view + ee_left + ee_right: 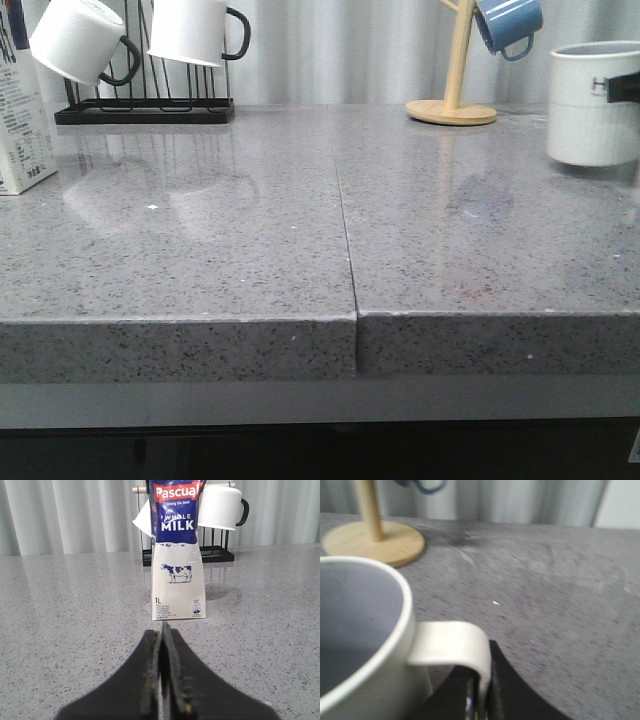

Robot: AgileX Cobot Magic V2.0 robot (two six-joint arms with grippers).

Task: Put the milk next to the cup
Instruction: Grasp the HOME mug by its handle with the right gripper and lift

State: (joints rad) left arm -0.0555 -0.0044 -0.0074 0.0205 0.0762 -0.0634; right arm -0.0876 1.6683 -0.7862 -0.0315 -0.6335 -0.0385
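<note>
Left end effector (pixel 163 630) clenched — milk (pixel 177 555) ahead (upright); right end effector (pixel 479 687) grasping cup (pixel 365 645) handle.

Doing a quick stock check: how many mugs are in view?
4: two white black-handled mugs on the black rack far left, a blue mug on the wooden stand, the large white cup far right. Others may lie off-frame.

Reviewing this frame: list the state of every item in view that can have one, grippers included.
milk: upright on the counter, untouched, at the far left.
cup: upright, empty inside, at the far right.
left gripper: shut, empty, short of the milk.
right gripper: shut on the cup handle.
white mugs: hung on the black rack.
blue mug: hung on the wooden stand.
</note>
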